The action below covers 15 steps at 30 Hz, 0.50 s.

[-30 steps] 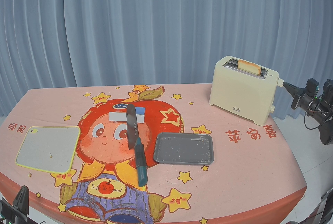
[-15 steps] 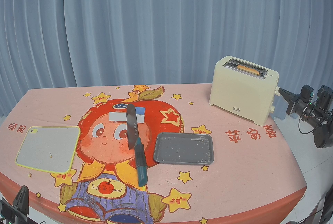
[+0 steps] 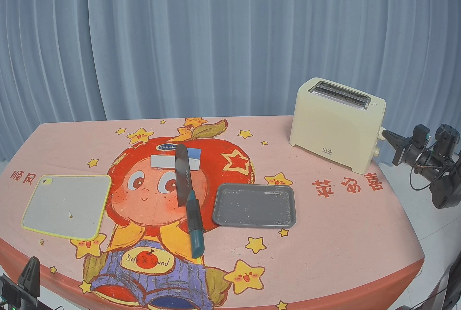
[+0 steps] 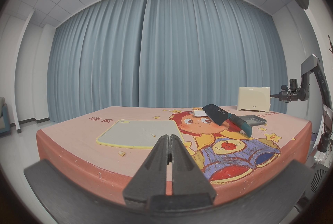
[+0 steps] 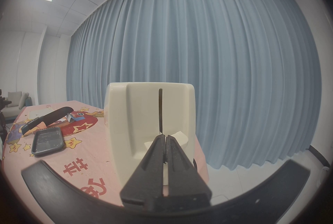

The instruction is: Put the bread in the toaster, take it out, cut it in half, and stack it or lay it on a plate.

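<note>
A: Where does the right gripper [image 3: 388, 135] sit?

B: It sits at the right end of the toaster [image 3: 336, 126], off the far-right side of the table [image 3: 345, 239]. Its 2 fingers are pressed together with only a hairline gap between them. In the right wrist view their tips rest at the cream lever [image 5: 181, 137], which is low in its vertical slot [image 5: 160, 110].

A: And the bread?

B: From the head view the toaster's top opening shows dark metal. Whether the bread lies down inside cannot be told.

A: What about the left gripper [image 4: 170, 138]?

B: It hangs just off the table's near-left corner, higher than the tabletop. It is pinched to a thin slit and holds nothing.

A: What lies on the table?

B: A pink cartoon cloth [image 3: 336, 210] covers it. At the near left lies a white cutting board [image 3: 65, 203] with a yellow-green rim. 1 crumb [image 3: 70, 215] sits on the board, and another lies on the cloth just off its near corner. In the middle is the knife [image 3: 187, 196]. Its dark blade is propped across a white-and-blue block [image 3: 165, 161], and its teal handle runs down to the cloth toward the near edge.

A: And the plate?

B: It is a grey tray [image 3: 254, 206], rectangular and dusted with crumbs. It lies just beside the knife handle on the right, apart from it. The toaster stands farther back and to the right, well apart from the tray.

A: And behind it all?

B: A blue-grey pleated curtain [image 3: 216, 28] hangs behind the table.
</note>
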Available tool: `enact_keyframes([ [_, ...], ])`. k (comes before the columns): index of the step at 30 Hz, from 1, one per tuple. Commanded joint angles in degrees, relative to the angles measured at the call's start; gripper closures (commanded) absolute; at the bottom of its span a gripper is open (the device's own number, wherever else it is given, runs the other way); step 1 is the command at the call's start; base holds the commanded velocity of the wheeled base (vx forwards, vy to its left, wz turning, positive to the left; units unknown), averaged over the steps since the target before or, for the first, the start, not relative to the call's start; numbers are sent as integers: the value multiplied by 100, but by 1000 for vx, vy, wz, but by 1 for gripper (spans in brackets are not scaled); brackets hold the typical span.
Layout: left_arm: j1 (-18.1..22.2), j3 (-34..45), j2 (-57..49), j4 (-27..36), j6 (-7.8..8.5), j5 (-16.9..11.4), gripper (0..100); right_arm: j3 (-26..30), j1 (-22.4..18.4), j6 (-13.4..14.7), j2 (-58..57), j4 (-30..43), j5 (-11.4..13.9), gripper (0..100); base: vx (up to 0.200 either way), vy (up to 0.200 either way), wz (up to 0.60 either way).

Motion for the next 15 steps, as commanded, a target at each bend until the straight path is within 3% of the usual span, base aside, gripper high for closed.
enact_keyframes([
  [1, 0, 101, -1, 0, 1, 4, 100, 11, 8, 1, 98, 29, -2, 100, 0, 0, 0],
  [15, 0, 101, -1, -9, 1, 4, 100, 2, 16, 10, -16, -50, -2, 100, 0, 0, 0],
])
